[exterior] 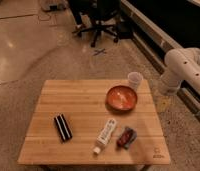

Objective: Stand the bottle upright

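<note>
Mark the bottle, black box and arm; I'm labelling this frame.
bottle (105, 134), camera view, middle of body.
black box (63, 127), camera view, top face.
arm (184, 63), camera view, elbow; its gripper is out of view.

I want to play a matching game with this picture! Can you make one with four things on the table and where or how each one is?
Things:
1. bottle
2. cup
3. black box
4. bowl

Clues:
A. orange-red and round
B. on the left part of the table
C. standing at the back right corner
D. lying on its side beside the dark red packet

Pairs: 1-D, 2-C, 3-B, 4-A.

The end effector is out of sight; only the white arm shows, right of the table.
</note>
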`<state>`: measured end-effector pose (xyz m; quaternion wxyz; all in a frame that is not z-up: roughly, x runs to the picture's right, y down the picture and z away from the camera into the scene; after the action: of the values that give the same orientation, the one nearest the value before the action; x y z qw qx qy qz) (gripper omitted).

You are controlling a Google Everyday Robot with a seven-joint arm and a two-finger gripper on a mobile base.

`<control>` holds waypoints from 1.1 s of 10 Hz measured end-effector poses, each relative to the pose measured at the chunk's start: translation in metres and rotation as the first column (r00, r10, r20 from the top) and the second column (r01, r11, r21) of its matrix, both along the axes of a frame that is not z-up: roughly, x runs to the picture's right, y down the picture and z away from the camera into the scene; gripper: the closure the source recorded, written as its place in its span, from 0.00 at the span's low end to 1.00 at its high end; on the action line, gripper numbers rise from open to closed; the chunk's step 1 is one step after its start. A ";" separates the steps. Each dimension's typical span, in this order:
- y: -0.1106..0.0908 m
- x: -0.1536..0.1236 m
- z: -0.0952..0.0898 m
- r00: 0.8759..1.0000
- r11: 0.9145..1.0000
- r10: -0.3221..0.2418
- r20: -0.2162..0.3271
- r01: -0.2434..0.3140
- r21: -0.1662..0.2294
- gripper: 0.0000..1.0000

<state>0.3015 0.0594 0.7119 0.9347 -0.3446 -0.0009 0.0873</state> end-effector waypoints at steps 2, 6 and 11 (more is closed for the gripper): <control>-0.004 -0.012 -0.003 0.999 0.999 -0.021 0.035 0.020 0.025 0.35; 0.001 -0.070 -0.025 0.978 0.990 -0.093 0.188 0.070 0.125 0.35; 0.080 -0.124 -0.050 0.915 0.964 -0.246 0.320 0.196 0.180 0.35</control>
<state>0.1779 0.1395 0.6619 0.9468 -0.2838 -0.1292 -0.0800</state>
